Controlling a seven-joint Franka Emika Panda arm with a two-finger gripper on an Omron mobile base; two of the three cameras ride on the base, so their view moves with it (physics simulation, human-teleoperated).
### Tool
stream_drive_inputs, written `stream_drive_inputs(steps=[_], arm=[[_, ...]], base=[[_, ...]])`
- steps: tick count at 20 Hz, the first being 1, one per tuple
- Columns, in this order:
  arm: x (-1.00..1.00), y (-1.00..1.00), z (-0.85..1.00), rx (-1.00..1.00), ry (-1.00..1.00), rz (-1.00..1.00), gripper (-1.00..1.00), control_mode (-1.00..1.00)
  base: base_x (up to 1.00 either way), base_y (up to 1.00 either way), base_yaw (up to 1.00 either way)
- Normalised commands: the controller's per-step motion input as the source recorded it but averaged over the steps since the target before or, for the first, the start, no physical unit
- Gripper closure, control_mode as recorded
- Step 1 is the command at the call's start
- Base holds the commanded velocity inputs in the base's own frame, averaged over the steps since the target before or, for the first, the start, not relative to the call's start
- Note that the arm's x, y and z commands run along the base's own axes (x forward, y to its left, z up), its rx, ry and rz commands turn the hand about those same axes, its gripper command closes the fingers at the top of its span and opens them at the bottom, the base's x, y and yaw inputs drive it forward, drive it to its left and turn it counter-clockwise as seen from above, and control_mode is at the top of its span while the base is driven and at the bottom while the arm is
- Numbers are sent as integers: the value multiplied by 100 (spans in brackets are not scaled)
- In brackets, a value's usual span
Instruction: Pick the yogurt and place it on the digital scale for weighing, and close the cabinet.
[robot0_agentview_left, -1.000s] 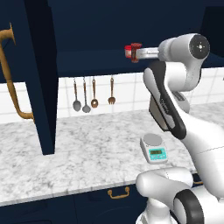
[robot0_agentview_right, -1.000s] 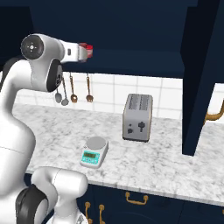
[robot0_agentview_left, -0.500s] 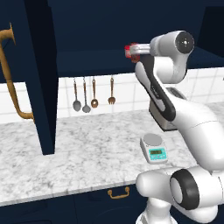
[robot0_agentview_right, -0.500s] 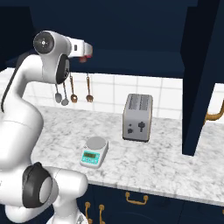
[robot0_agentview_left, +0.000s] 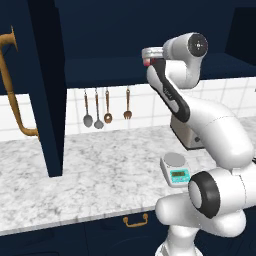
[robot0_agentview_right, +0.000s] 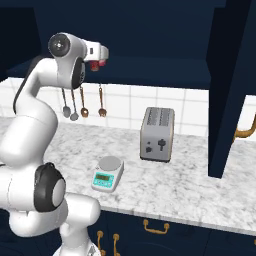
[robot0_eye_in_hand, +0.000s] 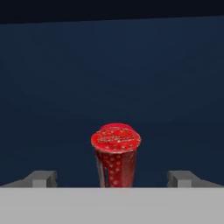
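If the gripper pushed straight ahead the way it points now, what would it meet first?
Probably the yogurt: it stands centred between the open gripper's fingertips, with the cabinet's dark back wall behind it. How far ahead it stands is unclear.

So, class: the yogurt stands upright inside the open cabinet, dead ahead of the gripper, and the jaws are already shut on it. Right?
One thing is wrong. The jaws are not shut on it. In the hand view the gripper is wide open, its fingertips well apart on either side of the yogurt, not touching it. The rest holds: the cup stands upright inside the open cabinet, straight ahead.
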Motion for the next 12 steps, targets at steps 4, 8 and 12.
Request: stream_drive_inputs(steps=[4,8,12], arm=[[35,7,-16,0,0,0,-100,-100],[36,0,-21,0,0,0,-100,-100],[36,0,-16,0,0,0,-100,-100]], base=[[0,0,0],[0,0,0],[0,0,0]])
